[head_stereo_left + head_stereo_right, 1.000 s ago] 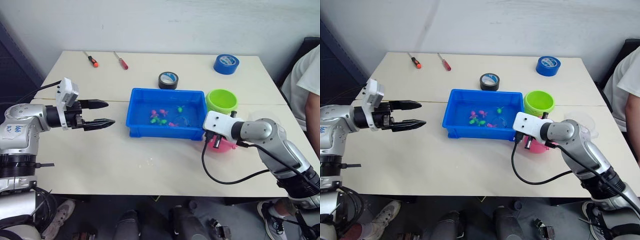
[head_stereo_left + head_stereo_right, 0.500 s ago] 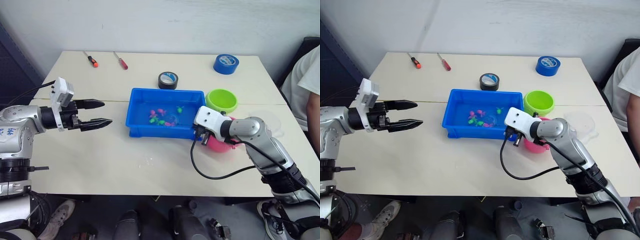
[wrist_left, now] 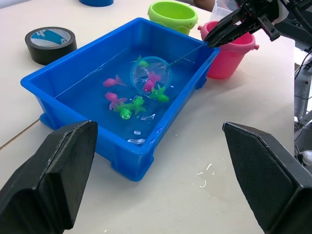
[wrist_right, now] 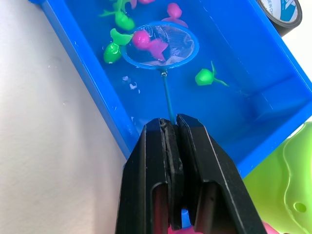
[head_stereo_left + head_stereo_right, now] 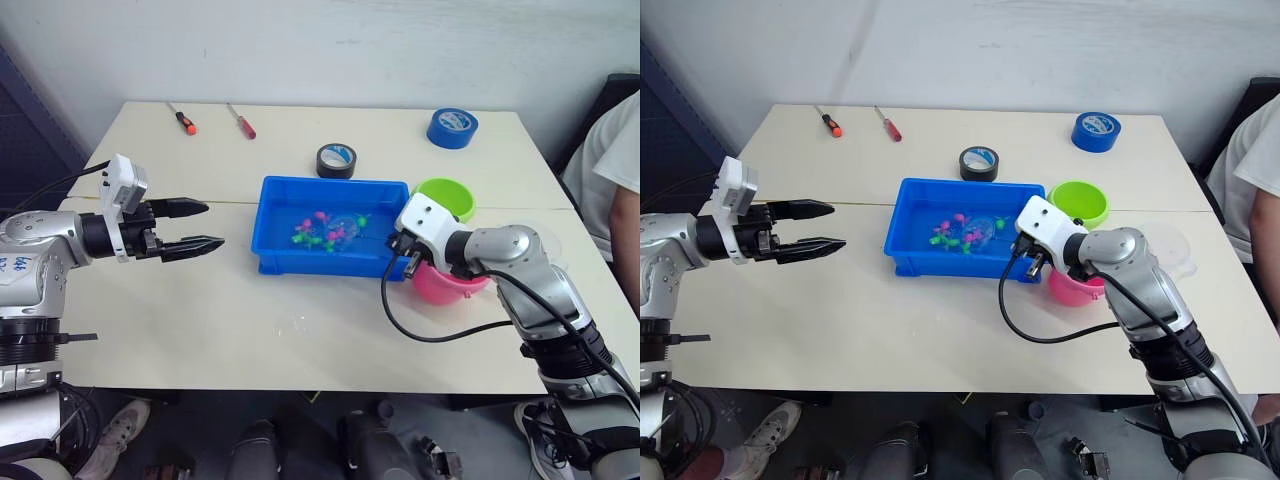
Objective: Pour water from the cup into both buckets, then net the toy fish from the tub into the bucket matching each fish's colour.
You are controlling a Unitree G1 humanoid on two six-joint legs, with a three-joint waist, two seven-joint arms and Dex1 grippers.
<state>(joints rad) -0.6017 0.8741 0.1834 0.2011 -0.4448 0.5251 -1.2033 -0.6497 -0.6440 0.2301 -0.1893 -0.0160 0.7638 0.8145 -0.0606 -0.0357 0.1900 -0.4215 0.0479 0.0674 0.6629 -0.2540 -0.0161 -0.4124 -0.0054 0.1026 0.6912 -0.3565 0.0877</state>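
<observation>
The blue tub (image 5: 331, 184) holds water and several green and pink toy fish (image 3: 127, 108). My right gripper (image 4: 170, 126) hovers over the tub's near right corner, shut on the net's thin handle. The net (image 4: 160, 45) has its blue hoop dipped in the water, with a pink fish (image 4: 142, 39) inside its ring. The pink bucket (image 5: 446, 283) stands just right of the tub, and the lime green bucket (image 5: 446, 200) stands behind it. The clear cup (image 5: 1178, 245) sits further right, partly behind my right arm. My left gripper (image 5: 214, 225) is open and empty, well left of the tub.
A black tape roll (image 5: 337, 160) lies behind the tub and a blue tape roll (image 5: 452, 128) at the back right. Two screwdrivers (image 5: 182, 121) (image 5: 241, 121) lie at the back left. A person's white sleeve (image 5: 622, 165) is at the table's right edge.
My right gripper has swung from in front of the pink bucket to the tub's right corner, sweeping the hoop through the water among the fish. My left arm drew back slightly to the left.
</observation>
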